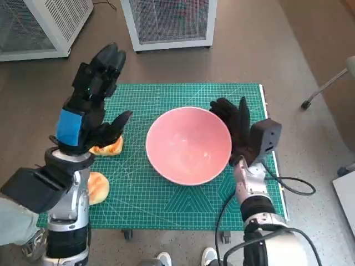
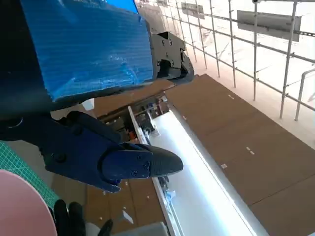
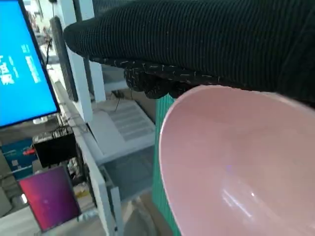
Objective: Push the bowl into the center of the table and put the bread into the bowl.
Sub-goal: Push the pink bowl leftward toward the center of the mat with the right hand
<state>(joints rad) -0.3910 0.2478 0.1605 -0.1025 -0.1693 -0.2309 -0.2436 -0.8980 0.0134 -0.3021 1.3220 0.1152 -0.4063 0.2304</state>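
Here the pink bowl (image 1: 188, 145) sat near the middle of the green mat (image 1: 166, 100) — the gloved right hand (image 1: 236, 124) spread against its right rim, grasping nothing. The left hand (image 1: 91, 105) hovered open and empty above the bread (image 1: 108, 147) by the mat's left edge.

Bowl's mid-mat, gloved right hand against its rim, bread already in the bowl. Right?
Not quite: the head view shows the pink bowl empty. Both bread pieces lie on the mat beside the left hand. The right hand is at the rim.
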